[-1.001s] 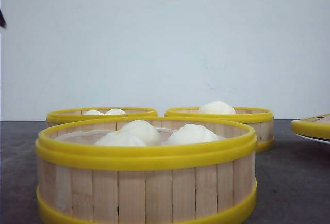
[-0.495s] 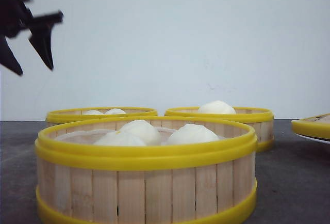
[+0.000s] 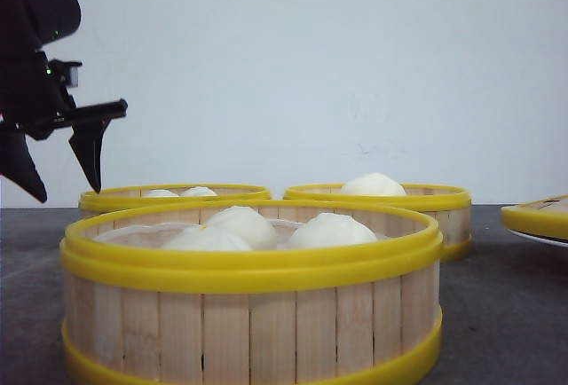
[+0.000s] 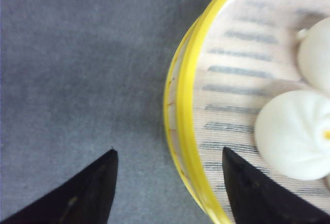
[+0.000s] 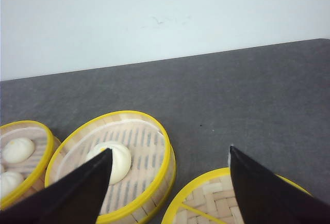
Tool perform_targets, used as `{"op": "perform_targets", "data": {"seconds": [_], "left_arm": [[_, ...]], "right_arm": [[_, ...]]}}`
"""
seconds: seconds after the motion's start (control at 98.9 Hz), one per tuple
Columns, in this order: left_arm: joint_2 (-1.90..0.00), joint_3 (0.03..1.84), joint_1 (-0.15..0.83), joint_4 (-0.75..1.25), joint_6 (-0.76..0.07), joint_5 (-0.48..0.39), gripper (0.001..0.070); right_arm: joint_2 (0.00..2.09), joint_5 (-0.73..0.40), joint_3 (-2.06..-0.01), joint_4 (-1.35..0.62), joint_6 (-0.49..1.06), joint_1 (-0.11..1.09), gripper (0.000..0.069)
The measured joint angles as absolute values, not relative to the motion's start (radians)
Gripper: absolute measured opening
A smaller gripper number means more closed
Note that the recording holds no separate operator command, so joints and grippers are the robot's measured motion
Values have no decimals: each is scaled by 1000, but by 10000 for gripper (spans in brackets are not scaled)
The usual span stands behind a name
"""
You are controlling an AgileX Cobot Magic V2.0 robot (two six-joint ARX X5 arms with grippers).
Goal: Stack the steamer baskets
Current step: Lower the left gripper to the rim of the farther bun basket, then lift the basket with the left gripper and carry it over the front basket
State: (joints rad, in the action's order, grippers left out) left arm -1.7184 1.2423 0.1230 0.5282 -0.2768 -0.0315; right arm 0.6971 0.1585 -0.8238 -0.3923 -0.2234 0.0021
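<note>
Front view, near to far. The nearest steamer basket fills the lower centre of the frame; it stands upright with its open mouth upward, its slats vertical and its yellow bands level. Being round, it has no long axis in plan; it is far wider than it is tall. Three white buns rest inside it. Behind it, at mid-frame, stand the rear left basket and the rear right basket, both upright and apart from each other, the left holding buns, the right only one bun. Whether either touches the near basket cannot be told.

At the right edge, a yellow-rimmed woven lid shows partly. In the right wrist view, the lid lies just beside the rear right basket.

The left gripper hangs at the upper left of the frame, jaws spread, above the left rim of the rear left basket. In the left wrist view, its fingers straddle that basket's rim without touching it. The right gripper also has its jaws spread and holds nothing.

All rest on a dark grey matte table; behind it, a plain white wall.
</note>
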Motion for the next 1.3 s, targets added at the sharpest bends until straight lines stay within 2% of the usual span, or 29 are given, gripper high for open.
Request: {"op": "perform_targets", "data": {"seconds": [0.131,0.263,0.344,0.758,0.89,0.991,1.304], "left_arm": [[-1732,1242,123,519,-278,-31,365],[-1732,1243,128,493,-279,-31,222],[-1737,1243,137,486,-279,-31,178],[-1789,1243,164,453,-279,-27,149],[-1789,1243,164,447,-293,-14,67],[-1789,1245,163,439,-296,-17,35],[-1791,1336,149,485,-280,-19,27]], "right_arm": [[703,158,-824,-393,-223,2,445],[710,159,-824,-395,-223,2,445],[717,158,-824,-397,-223,2,445],[728,158,-824,-400,-220,2,445],[737,158,-824,-400,-212,2,445],[746,158,-824,-400,-209,4,445],[786,158,-824,-400,-205,8,445]]}}
